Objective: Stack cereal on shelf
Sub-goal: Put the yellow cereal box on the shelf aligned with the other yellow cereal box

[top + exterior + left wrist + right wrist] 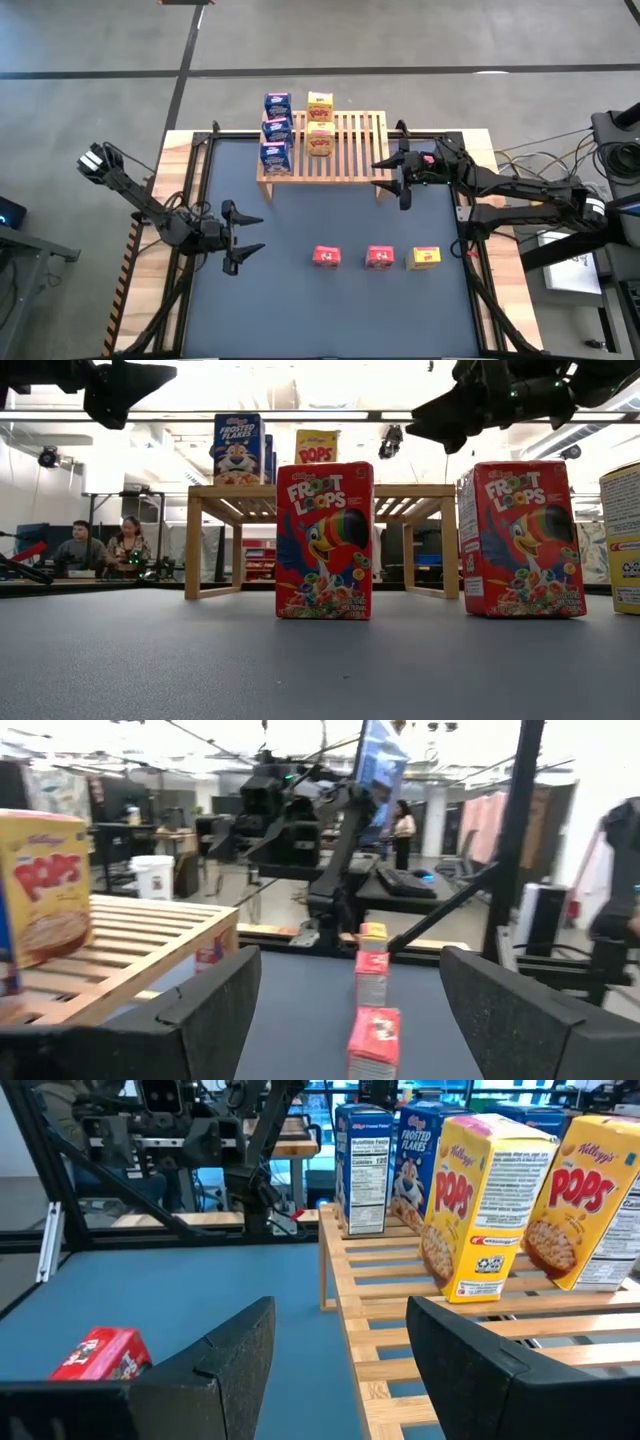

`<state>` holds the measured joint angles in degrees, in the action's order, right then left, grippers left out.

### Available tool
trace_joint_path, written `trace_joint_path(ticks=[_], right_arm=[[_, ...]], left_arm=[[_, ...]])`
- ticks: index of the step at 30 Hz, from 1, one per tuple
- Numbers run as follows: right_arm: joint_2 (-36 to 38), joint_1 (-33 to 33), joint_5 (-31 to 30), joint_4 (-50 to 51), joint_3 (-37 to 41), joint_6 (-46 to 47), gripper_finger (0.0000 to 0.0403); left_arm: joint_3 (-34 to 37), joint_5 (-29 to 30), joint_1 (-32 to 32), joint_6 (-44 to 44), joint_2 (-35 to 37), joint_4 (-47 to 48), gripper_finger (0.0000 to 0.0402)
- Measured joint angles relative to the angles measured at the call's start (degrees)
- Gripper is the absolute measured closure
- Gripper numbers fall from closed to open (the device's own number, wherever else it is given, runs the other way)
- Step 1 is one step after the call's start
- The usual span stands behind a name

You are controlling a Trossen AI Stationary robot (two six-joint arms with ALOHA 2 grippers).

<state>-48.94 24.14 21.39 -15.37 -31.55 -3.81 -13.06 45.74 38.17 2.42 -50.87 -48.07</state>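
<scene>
While three blue boxes (276,130) and two yellow boxes (319,123) are crowding the shelf (350,150), its right slats are lying bare beside the right pincer (398,180), gaping empty. Left pincer (245,250) is hovering wide open, holding nothing, over open counter (300,310) near two red boxes (352,257) and a yellow box (424,258).

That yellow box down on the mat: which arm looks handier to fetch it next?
Probably the right. The yellow box lies at the row's right end, on the right gripper's side; it hangs open, empty, by the shelf. The left gripper, also open, has two red boxes between.
</scene>
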Motion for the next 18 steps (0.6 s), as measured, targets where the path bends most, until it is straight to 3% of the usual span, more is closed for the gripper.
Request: trace_joint_path(ticks=[18], right_arm=[[6.5,-1.1,0.0,11.2,0.0,1.0,0.0187]], left_arm=[[0.0,0.2,0.0,-1.5,-2.1,0.0,0.0109]])
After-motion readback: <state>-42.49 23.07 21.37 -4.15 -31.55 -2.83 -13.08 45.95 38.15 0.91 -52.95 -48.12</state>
